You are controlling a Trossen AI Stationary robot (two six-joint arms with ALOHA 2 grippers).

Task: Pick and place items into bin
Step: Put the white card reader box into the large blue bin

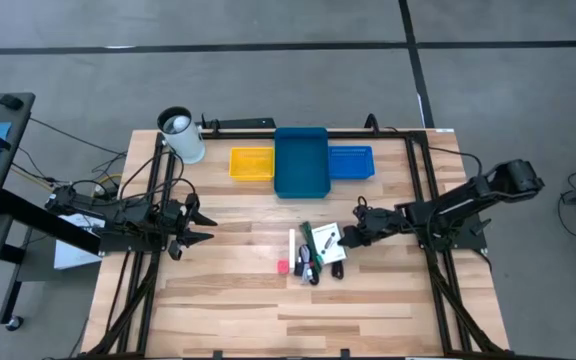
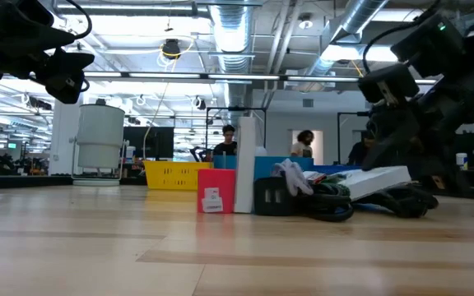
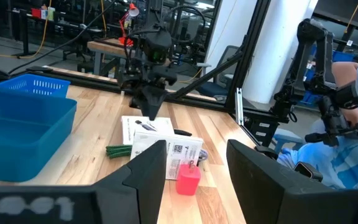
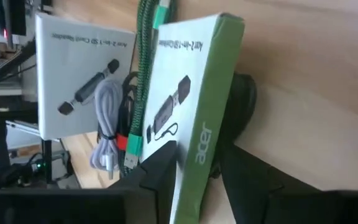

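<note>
The items lie in a small heap (image 1: 318,250) at mid table. It holds two white printed card boxes (image 4: 82,74), one with a green edge (image 4: 213,93), a green braided cable (image 4: 145,62), a white coiled cable (image 4: 107,124), black pieces and a pink cube (image 1: 283,267). My right gripper (image 1: 356,232) is open at the heap's right side, its fingers standing either side of the green-edged box. My left gripper (image 1: 200,225) is open and hovers over the table's left part, far from the heap. In the low view that box (image 2: 377,179) lies tilted on dark items. My right gripper (image 4: 201,152) comes slanting down from the table's right, and the box's green edge (image 4: 197,143) runs between its open fingers. I cannot tell whether either finger touches the box.
A deep blue bin (image 1: 300,160) stands at the far edge with a yellow basket (image 1: 252,163) on its left and a small blue basket (image 1: 351,162) on its right. A white cylinder (image 1: 181,135) stands at the far left corner. Bare wood lies near and to the left.
</note>
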